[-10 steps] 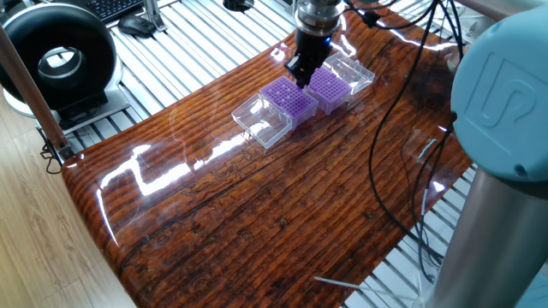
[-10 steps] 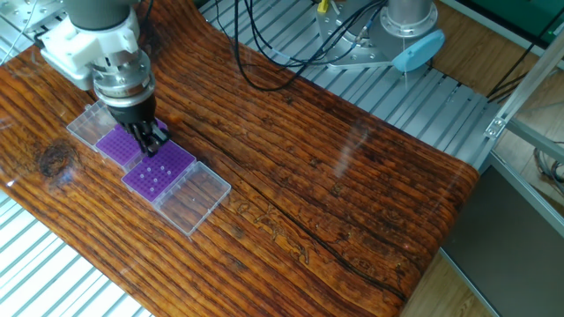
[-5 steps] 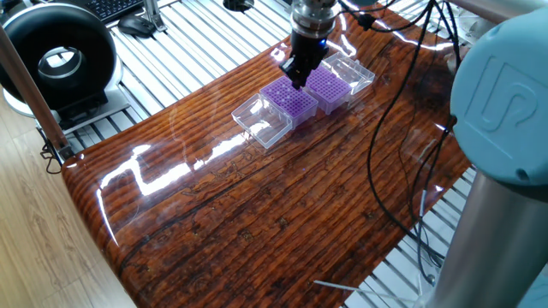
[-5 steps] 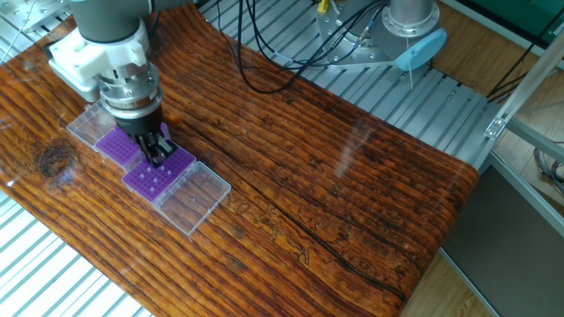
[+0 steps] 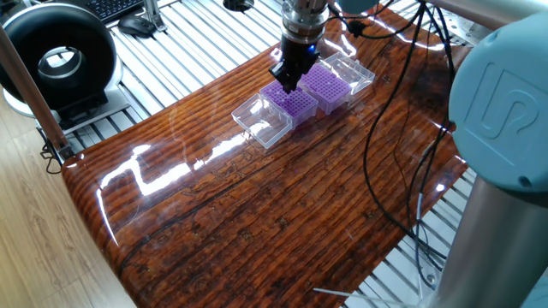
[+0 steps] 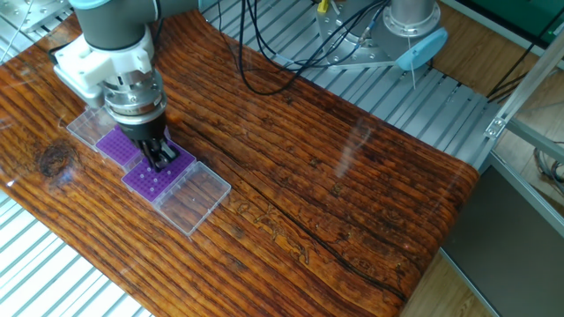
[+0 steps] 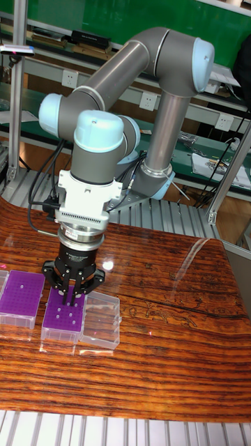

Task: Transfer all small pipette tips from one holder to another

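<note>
I am holding the gripper (image 7: 72, 298) straight down over one purple rack (image 7: 63, 316), fingers drawn close together; whether they are pinching anything, I cannot tell. A few small pipette tips (image 6: 155, 181) are sitting in that rack's holes, beside the second purple rack (image 7: 21, 292) on the surface (image 6: 335, 176)

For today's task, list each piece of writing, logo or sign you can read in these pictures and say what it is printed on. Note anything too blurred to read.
"UR" logo: embossed on the blue joint cap of the robot arm, in one fixed view.
White power sockets on the shelf frame behind the arm, tall fixed view: no readable writing.
Papers on the bench behind: print too blurred to read.
Purple racks: no writing visible.
</note>
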{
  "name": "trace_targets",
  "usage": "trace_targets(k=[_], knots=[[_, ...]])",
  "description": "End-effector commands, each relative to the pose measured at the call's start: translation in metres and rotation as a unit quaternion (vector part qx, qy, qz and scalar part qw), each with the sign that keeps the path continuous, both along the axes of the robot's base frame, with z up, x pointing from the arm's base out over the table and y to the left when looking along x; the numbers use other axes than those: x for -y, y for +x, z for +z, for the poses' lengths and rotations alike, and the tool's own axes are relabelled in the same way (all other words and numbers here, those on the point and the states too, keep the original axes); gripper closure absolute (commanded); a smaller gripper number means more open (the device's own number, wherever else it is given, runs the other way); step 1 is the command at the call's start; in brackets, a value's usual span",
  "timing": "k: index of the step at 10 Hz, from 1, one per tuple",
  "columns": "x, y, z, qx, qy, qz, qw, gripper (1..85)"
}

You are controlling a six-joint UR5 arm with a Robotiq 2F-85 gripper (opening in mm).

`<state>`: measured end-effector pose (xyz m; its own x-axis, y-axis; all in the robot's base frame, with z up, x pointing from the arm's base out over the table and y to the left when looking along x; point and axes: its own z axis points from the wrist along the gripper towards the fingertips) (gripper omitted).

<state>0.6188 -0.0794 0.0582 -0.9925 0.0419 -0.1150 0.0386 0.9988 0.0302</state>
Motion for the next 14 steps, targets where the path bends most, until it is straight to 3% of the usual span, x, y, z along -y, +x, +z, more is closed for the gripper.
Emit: trace_targets(k=[1, 14], knots=[[-0.001, 0.001, -0.001, 0.003, 0.005, -0.001, 1.0, 65.7], [0.0, -0.009, -0.008, 0.006, 0.005, 0.0, 1.0, 66.3]])
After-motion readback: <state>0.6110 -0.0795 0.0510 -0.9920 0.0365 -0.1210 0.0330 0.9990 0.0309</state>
